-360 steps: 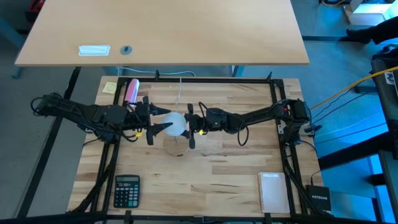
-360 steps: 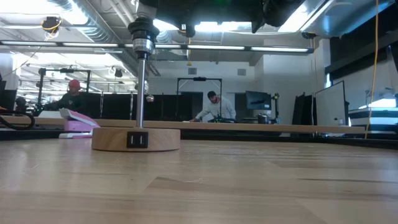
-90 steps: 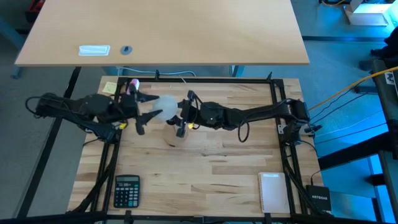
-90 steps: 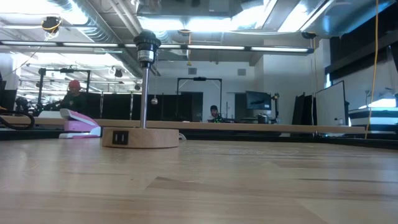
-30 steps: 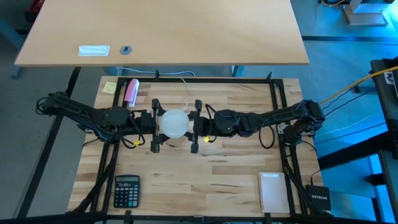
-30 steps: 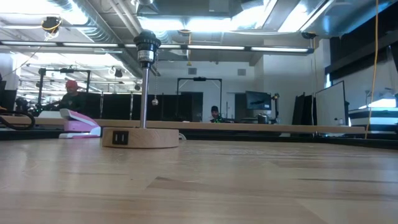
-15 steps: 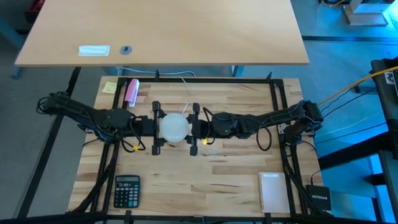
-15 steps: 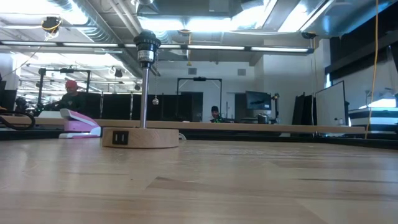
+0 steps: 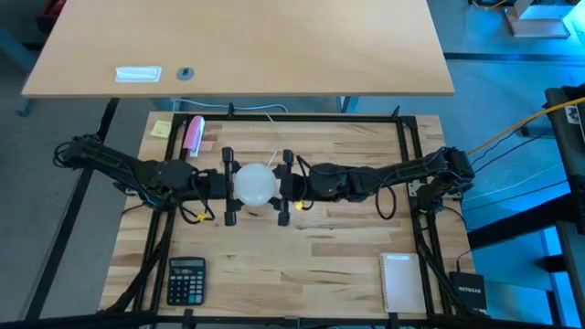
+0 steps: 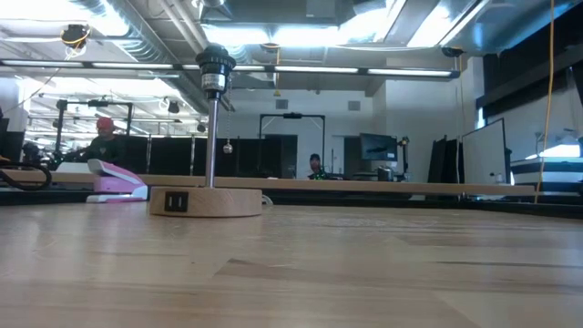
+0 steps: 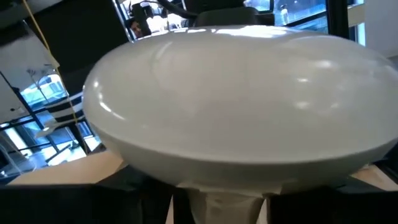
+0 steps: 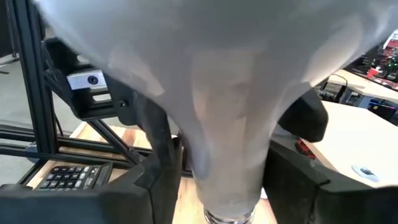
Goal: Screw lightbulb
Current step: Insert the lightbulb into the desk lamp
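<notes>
Readable writing: "NETGEAR" on a small black box [image 9: 467, 291] at the tabletop's [image 9: 338, 247] near right corner. The white frosted round lightbulb [image 9: 257, 184], globe tapering to a pale neck, is held above mid-tabletop between the left end effector [image 9: 228, 185] and right end effector [image 9: 285, 187]; at least one of them grips it. Around: round wooden lamp base with black socket on a metal post [image 10: 208, 200], pink stapler [image 9: 193, 133], black calculator [image 9: 186, 279], white notepad [image 9: 402, 281].

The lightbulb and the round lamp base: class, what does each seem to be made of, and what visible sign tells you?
Lightbulb: looks like frosted white glass or plastic; smooth, with soft highlights on the globe, so which one stays open.
Round lamp base: seems pale wood with a matte finish; its tone matches the grained tabletop.
</notes>
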Available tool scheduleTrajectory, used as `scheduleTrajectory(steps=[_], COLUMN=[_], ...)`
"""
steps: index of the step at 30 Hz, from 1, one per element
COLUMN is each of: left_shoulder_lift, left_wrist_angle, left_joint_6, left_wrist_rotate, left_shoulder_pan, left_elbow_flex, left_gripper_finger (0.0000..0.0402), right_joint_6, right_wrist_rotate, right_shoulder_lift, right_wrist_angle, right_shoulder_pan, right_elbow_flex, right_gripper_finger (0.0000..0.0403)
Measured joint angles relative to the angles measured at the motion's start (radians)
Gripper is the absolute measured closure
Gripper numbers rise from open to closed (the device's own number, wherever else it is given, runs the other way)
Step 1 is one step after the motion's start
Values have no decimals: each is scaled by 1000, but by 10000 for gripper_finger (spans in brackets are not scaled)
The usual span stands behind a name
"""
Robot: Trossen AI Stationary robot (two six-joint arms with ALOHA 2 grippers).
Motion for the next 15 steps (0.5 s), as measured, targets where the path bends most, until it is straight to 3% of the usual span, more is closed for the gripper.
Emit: scheduleTrajectory(steps=[5,10,15], left_shoulder_lift=[0,-27,-73], left_wrist_angle=[-2,-24,-67], left_joint_6=[-4,-14,-58], left_wrist_rotate=[-15,-72,-115], left_shoulder_pan=[0,0,-2], left_elbow_flex=[0,0,2], left_gripper_finger=[182,208,226], right_joint_6=[-4,-27,-25], right_wrist_rotate=[1,22,84], right_shoulder_lift=[-2,-41,-117], right_wrist_angle=[-30,-208,-400], right_shoulder_pan=[0,0,2], right_elbow_flex=[0,55,99], right_gripper_finger=[158,106,83])
